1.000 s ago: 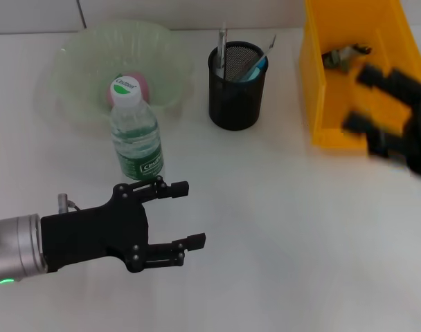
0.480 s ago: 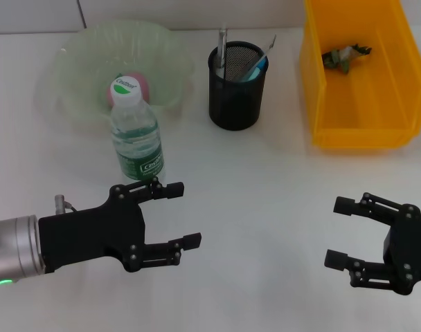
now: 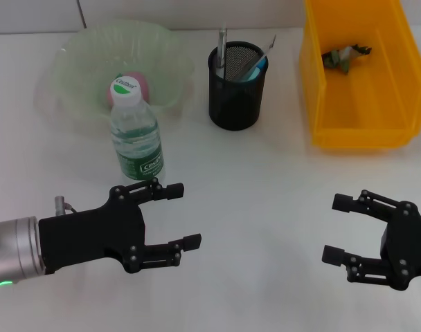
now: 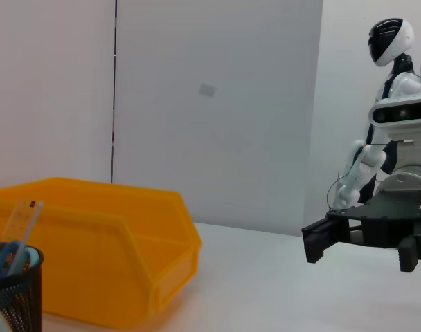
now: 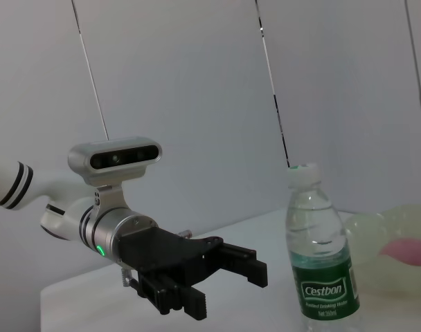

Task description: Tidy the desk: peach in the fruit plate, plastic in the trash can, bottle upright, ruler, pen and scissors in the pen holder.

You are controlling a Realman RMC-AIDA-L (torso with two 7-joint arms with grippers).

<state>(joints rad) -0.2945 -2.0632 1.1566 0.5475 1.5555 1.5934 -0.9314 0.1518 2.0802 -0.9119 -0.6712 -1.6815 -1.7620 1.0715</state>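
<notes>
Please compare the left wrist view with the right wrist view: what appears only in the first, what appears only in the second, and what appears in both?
Only the left wrist view shows the yellow bin, the pen holder with the ruler in it, and the right tool, open. Only the right wrist view shows the upright bottle, the pink peach in the fruit plate, and the left tool, open. Both show the white table and the pale wall behind it.

A clear plastic bottle (image 3: 136,138) with white cap and green label; a pale green translucent fruit plate (image 3: 79,59); a black mesh pen holder (image 3: 237,86); a yellow plastic bin (image 3: 359,83); a white counter (image 3: 252,187).
</notes>
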